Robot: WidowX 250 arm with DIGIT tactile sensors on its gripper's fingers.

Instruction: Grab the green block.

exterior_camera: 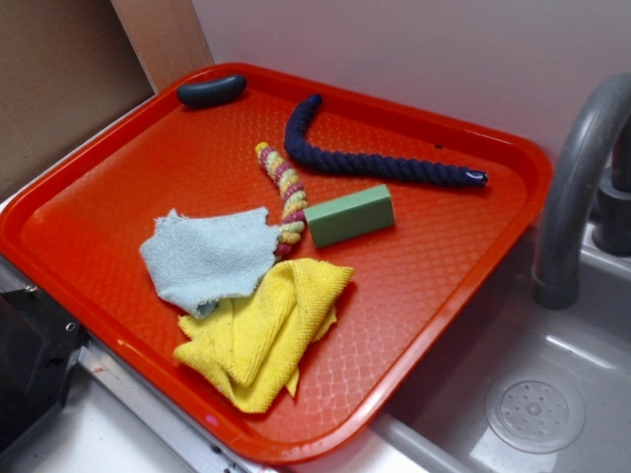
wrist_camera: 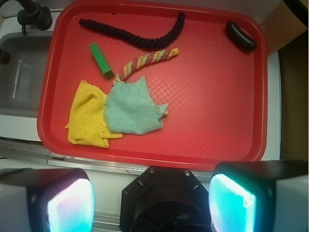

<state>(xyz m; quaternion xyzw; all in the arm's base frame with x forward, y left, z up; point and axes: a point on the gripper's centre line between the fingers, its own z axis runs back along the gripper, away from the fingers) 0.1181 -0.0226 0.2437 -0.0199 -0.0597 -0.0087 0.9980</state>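
Tray (exterior_camera: 463,256) of red plastic fills most of the exterior view, and all the small things lie on it. The green block (exterior_camera: 349,215) lies flat near the middle of the frame, just right of a striped yellow-and-pink rope (exterior_camera: 285,197) and below a dark blue rope (exterior_camera: 375,163). A pale blue-green cloth (exterior_camera: 207,258) lies left of the block and partly over a yellow cloth (exterior_camera: 261,330) (its frayed edge touches the striped rope). A dark oblong object (exterior_camera: 211,91) rests at the tray's upper left corner. A grey faucet (exterior_camera: 572,187) and a sink (exterior_camera: 513,394) are at the right side.

In the wrist view the gripper (wrist_camera: 152,198) is at the bottom edge. Its two pads (wrist_camera: 70,205) stand wide apart and hold nothing, well away from the green block (wrist_camera: 101,60) in the upper left.
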